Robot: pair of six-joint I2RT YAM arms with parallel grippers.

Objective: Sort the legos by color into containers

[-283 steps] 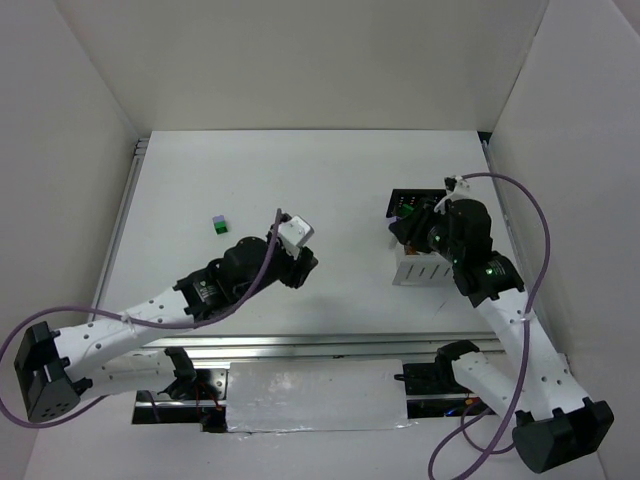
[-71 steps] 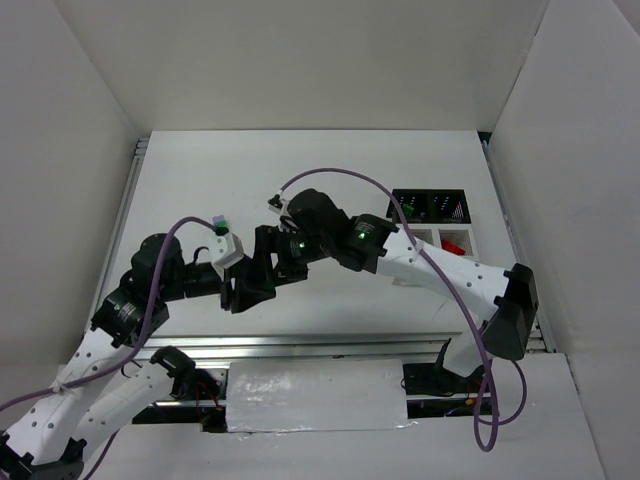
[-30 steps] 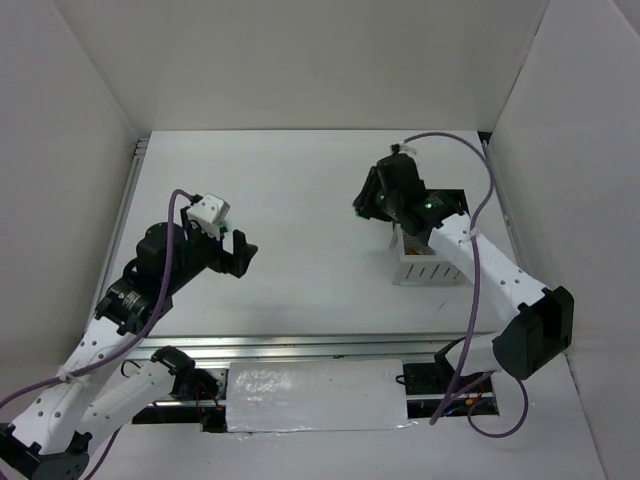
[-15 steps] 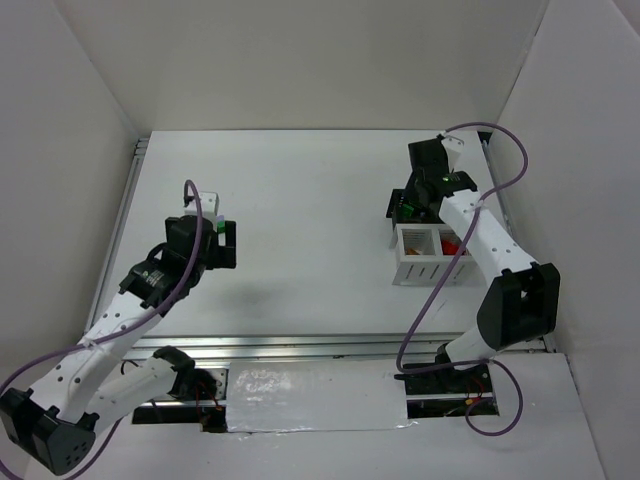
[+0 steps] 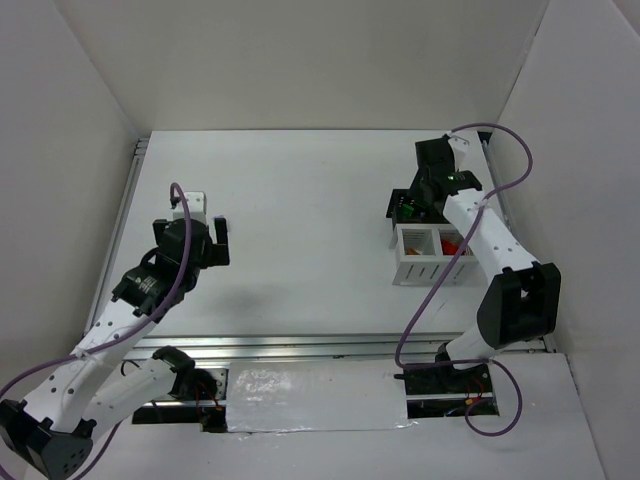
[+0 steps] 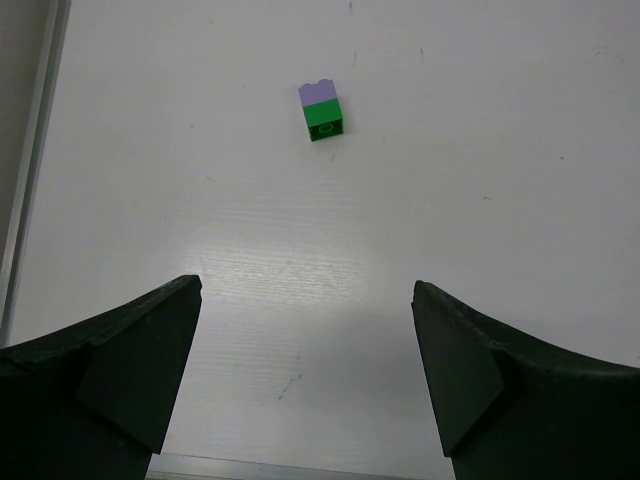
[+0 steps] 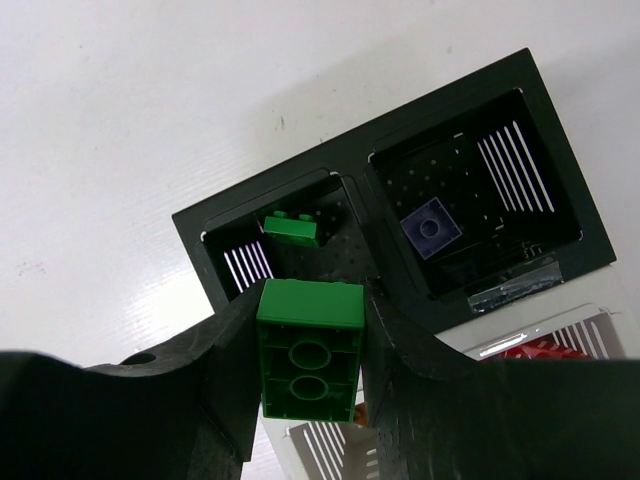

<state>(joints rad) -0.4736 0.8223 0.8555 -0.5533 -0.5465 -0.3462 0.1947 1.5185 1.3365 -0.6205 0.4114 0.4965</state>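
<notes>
The right claw [image 7: 312, 298] is shut tight on a green brick [image 7: 310, 352], with one finger pressed on each side. The fingers hide two of the brick's sides. Only its hollow bottom, with two rings in it, and one smooth side show. The claw's dark fingers fill the low part of the wrist picture and cover most of what lies under them.

Just past the claw's tips sits the black box [image 7: 350, 170], which has two holes. The hole nearer the claw has the other green brick [image 7: 294, 228] lying in it. The hole farther to the side has a flat purple piece [image 7: 432, 227] on its floor. Beside the claw a white box [image 7: 585, 318] is cut off at the picture's edge. Something red [image 7: 540, 348] peeks out of it, too hidden to say what shape it is.

The left claw [image 6: 305, 290] is wide open and holds nothing. Only its two finger ends show, and the rest is cut off. Straight ahead of it, well apart, a purple and green brick [image 6: 321, 110] sits alone on the white table [image 6: 480, 150]. Nothing stands between the claw and that brick.
</notes>
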